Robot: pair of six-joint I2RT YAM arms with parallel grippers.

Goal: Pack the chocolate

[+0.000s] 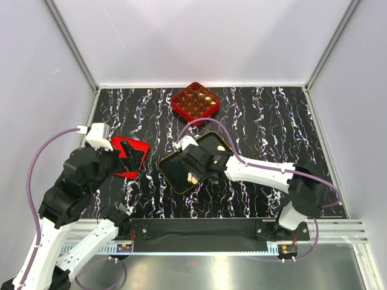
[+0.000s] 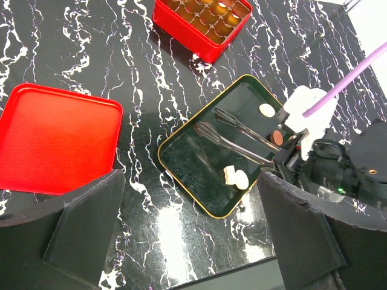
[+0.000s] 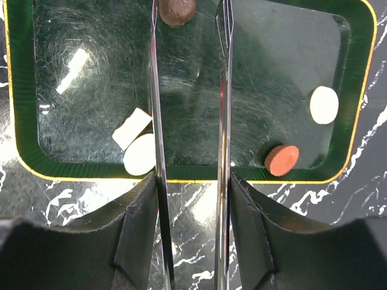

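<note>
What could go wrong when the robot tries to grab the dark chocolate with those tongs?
1. The dark brown chocolate lies between the thin tongs held by the right end effector, on a shiny black tray. When squeezed, it might slip out.
2. The two white chocolates lie touching, right beside one tong arm, and could get bumped.
3. The red gridded box stands well behind the tray, so a loosely pinched piece might drop on the way.

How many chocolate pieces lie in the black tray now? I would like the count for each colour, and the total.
Cream-white pieces: 3
Dark brown piece: 1
Reddish-brown piece: 1
Total in the black tray: 5
</note>
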